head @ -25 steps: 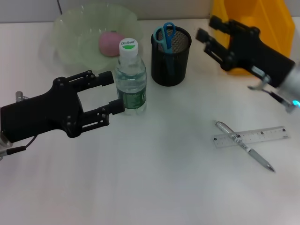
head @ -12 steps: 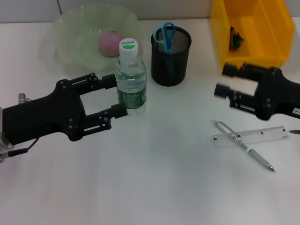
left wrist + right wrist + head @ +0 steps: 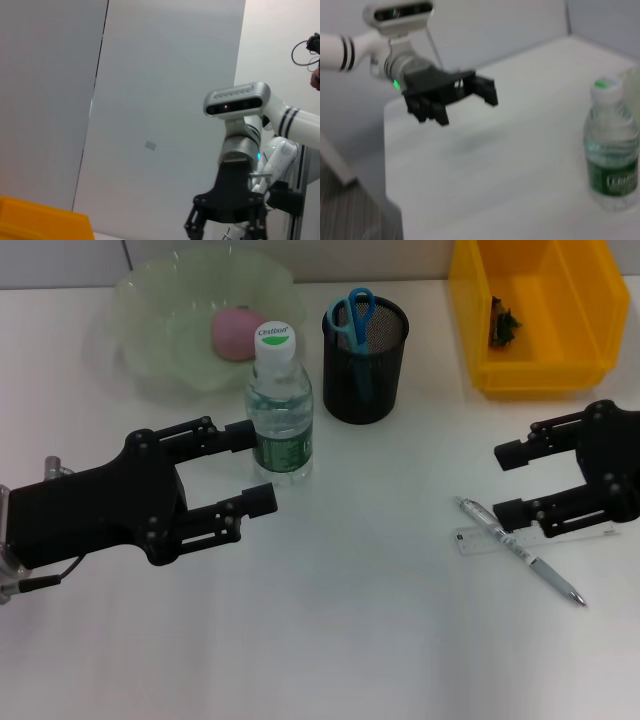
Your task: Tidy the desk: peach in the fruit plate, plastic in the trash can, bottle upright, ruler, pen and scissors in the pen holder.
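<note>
With its fingers spread wide apart & holding nothing, the right gripper (image 3: 508, 482) hangs high above the ruler (image 3: 478, 539) and pen (image 3: 520, 551), over the right side of the desk (image 3: 360, 640). Left gripper (image 3: 253, 464) is likewise spread & empty, just near-left of the upright bottle (image 3: 279, 410), not touching it. Pen's long axis runs far-left to near-right, tip toward near-right; ruler lies left-right across it, mostly hidden under the gripper. Scissors (image 3: 351, 316) stand handles-up in the pen holder (image 3: 365, 360); peach (image 3: 236, 333) sits in the fruit plate (image 3: 150, 315) far-left; dark plastic scrap (image 3: 502, 321) lies in the yellow bin (image 3: 535, 310) far-right. Right wrist cam shows only the bottle (image 3: 608, 150) & the other arm's gripper (image 3: 465, 95), no pen or ruler. Left wrist cam catches the right gripper (image 3: 227, 227) against a wall.
</note>
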